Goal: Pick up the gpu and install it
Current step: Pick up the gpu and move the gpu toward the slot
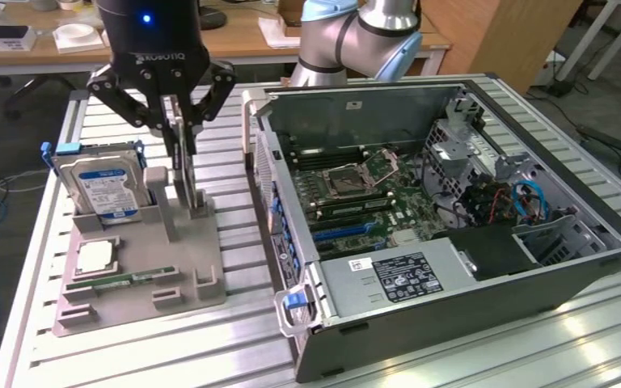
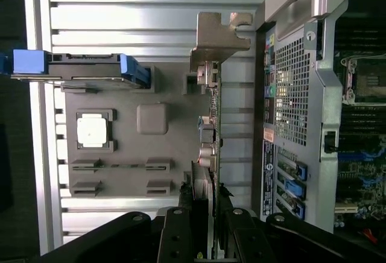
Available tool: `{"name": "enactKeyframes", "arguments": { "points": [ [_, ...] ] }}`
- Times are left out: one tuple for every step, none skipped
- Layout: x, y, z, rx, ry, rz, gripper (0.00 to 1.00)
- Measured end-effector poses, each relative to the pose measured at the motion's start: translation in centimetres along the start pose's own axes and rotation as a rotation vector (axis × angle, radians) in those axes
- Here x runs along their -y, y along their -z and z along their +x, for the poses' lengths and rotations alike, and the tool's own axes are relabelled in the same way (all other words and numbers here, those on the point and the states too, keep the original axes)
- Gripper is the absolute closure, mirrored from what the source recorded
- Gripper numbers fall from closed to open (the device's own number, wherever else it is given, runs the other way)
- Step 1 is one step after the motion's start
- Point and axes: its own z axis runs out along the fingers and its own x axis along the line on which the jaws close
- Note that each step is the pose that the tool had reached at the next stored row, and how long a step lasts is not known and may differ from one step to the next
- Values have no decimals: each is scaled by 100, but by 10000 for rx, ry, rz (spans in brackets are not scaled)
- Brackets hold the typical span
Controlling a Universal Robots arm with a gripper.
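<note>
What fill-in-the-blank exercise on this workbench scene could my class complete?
1. The gripper is closed on the ____, which is held upright above the grey holder.
2. The hard drive has a ____ label.
3. The holder sits on the exterior view's ____ of the computer case.
Missing words: gpu; blue; left.

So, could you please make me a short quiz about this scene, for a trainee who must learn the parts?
1. True or false: the gpu lies flat on the grey holder.
2. Which part is the gripper at? A) memory stick B) gpu C) processor
3. Fill in: on the exterior view's left of the gpu, the ___ with the blue label stands upright.
Key: 1 false, it is held upright above it; 2 B; 3 hard drive.
</note>
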Motion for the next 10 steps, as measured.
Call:
{"name": "enactKeyframes", "arguments": {
  "points": [
    [0,13,-1,0,0,0,74],
    [0,27,-1,0,0,-1,74],
    [1,42,-2,0,1,-1,74],
    [1,56,-3,0,0,-1,74],
    [1,68,-4,0,0,0,74],
    [1,79,-6,1,1,-1,74],
    [1,92,-7,0,0,-1,74],
    [1,102,-8,1,0,-1,74],
    [1,112,-9,1,0,-1,74],
    [2,122,-10,0,0,-1,74]
  ]
}}
